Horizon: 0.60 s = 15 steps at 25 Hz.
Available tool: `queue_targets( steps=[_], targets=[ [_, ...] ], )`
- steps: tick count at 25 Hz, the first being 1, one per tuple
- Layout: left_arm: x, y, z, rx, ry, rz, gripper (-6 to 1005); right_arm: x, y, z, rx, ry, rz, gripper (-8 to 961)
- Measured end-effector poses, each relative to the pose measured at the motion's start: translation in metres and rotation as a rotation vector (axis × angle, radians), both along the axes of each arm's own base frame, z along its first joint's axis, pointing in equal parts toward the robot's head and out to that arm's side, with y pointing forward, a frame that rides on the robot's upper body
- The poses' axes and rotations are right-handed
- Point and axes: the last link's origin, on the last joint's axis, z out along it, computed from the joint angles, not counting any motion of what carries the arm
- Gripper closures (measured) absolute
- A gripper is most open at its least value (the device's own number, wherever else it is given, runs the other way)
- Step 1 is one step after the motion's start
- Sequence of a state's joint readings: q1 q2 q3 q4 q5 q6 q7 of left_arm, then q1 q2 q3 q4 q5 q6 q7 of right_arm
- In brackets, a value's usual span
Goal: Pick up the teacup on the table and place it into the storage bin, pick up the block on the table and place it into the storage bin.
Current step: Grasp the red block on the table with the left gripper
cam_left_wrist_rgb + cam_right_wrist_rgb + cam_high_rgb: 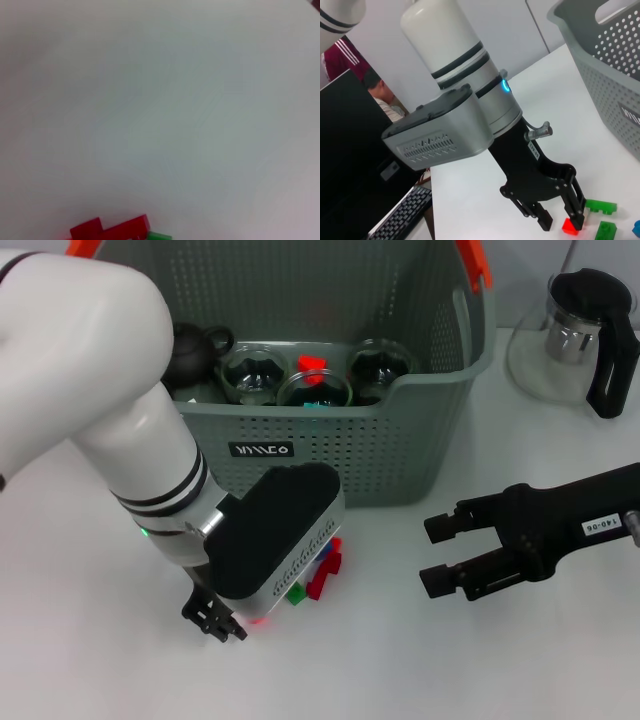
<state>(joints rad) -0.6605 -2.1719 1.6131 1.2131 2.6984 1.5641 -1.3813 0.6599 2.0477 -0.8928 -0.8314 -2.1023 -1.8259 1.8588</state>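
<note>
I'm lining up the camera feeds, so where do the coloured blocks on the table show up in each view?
Head view: blocks lie before the storage bin, half hidden by the left arm.
Left wrist view: blocks at the edge.
Right wrist view: blocks under the left gripper.
Shared landmark: the red block.

White table (560,660) — bears storage bin (330,445); coloured blocks (318,578); glass teapot (585,335).

Grey-green perforated storage bin (400,430) at upper centre, with orange-red handle tabs (474,262) and black label (261,450) lettered white. Red, green and blue block (318,577) at lower centre on white table (420,660). Black left gripper (560,212) under white, black-banded arm.
</note>
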Motion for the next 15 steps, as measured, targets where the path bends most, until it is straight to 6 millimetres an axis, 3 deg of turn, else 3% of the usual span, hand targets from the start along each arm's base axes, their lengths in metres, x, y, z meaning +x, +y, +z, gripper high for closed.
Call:
queue_targets(
  steps=[7,15],
  targets=[
    [0.0004,-0.0004,-0.0017,-0.005,0.0,-0.004,520,-0.0006,0.0012,-0.0022,0.001,0.002,-0.006,25],
    [-0.0012,-0.0012,-0.0055,-0.014,0.011,-0.01,523,0.0005,0.0016,-0.0027,0.008,0.003,-0.01,25]
  ],
)
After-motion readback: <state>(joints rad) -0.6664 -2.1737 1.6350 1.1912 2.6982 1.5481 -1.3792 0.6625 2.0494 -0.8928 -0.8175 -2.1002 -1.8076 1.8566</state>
